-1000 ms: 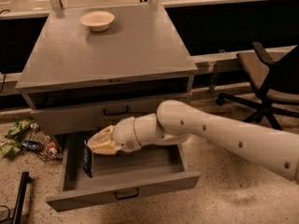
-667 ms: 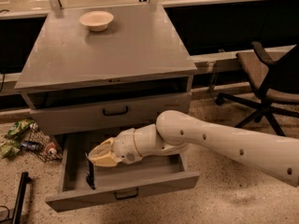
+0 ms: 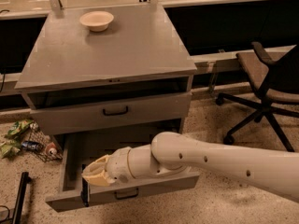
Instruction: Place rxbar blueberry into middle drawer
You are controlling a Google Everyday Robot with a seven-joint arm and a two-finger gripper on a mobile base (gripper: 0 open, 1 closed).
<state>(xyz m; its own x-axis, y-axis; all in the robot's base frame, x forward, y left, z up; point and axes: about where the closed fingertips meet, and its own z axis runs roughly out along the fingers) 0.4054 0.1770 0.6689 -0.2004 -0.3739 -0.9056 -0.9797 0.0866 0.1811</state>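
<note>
The middle drawer [image 3: 154,186] is pulled out, with its grey tray showing and a small black bar handle on its front panel. My gripper [image 3: 96,174] reaches from the right over the drawer's front left part, its cream fingers pointing left. It is shut on the rxbar blueberry [image 3: 85,191], a dark flat bar that hangs upright below the fingertips at the drawer's front left corner. The bar's lower end overlaps the front panel. My arm hides much of the tray.
The closed upper drawer front [image 3: 114,110] sits one tier higher. A beige bowl [image 3: 96,20] stands on the cabinet top [image 3: 112,55]. An office chair [image 3: 266,87] stands at the right. Wrappers and litter [image 3: 23,136] lie on the floor at the left.
My gripper has moved down and toward the drawer's front left corner, carrying the dark bar with it. The drawer and the bowl have not moved.
</note>
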